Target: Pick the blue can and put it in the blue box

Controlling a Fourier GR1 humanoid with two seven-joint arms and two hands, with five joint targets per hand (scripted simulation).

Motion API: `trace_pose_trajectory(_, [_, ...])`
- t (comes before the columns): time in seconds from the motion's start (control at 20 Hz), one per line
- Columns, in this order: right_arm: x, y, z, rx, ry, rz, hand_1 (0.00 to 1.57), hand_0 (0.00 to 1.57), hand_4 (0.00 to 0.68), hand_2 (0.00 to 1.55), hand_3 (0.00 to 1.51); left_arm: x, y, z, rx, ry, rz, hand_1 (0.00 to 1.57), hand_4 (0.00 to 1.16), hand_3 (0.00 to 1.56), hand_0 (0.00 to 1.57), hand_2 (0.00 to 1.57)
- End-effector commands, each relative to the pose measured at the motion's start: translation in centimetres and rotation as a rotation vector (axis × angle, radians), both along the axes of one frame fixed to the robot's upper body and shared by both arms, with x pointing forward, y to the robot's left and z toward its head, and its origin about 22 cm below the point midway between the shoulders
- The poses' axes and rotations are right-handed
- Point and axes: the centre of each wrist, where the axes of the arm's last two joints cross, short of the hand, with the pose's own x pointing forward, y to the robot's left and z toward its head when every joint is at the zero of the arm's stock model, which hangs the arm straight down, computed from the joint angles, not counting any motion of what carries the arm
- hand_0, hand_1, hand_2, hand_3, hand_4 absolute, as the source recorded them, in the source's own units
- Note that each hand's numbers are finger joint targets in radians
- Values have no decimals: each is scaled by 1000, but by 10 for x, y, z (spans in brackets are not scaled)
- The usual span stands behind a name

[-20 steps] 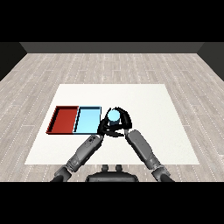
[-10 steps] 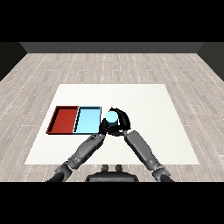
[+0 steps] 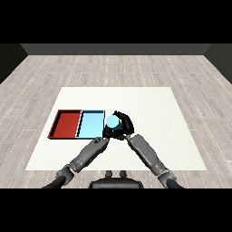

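Grey plank flooring runs round a white bench (image 3: 149, 104) that fills the middle of the frame. Left of centre lie two trays side by side and touching — a red tray (image 3: 55, 128) on the outside, a light blue tray (image 3: 91, 134) nearer the middle. Just right of the blue tray's right edge, the blue can (image 3: 112, 121) leans to the left in the right robot hand (image 3: 123, 128), whose dark fingers curl round it. The left robot hand (image 3: 108, 134) is crowded in beneath the can at frame centre — whether its fingers are curled or straight I cannot tell. Both grey forearms angle up from the lower corners, meeting at the can.
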Motion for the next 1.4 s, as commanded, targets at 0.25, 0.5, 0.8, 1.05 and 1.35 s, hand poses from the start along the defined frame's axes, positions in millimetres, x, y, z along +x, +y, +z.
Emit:
trace_pose_trajectory(0.25, [4,13,2,18,-1,34,1424,1424,513,1459,1375,11,-9,3,28,63,151,1571,1149,1486,1571,1571])
trace_pose_trajectory(0.5, [-5,4,-23,44,-2,37,1419,1419,529,1454,1372,12,-13,-2,74,45,159,1571,1134,1458,1571,1555])
trace_pose_trajectory(0.8, [-1,21,-9,35,-1,20,1425,1425,522,1464,1376,1,-10,7,68,25,203,1571,1142,1472,1571,1558])
trace_pose_trajectory(1.05, [-3,8,-4,-48,6,-24,0,0,0,0,0,6,-5,2,70,19,186,1571,1138,1466,1571,1559])
trace_pose_trajectory(1.35, [4,6,2,-72,-7,-27,0,0,0,0,0,3,5,0,68,25,188,1571,1142,1477,1571,1568])
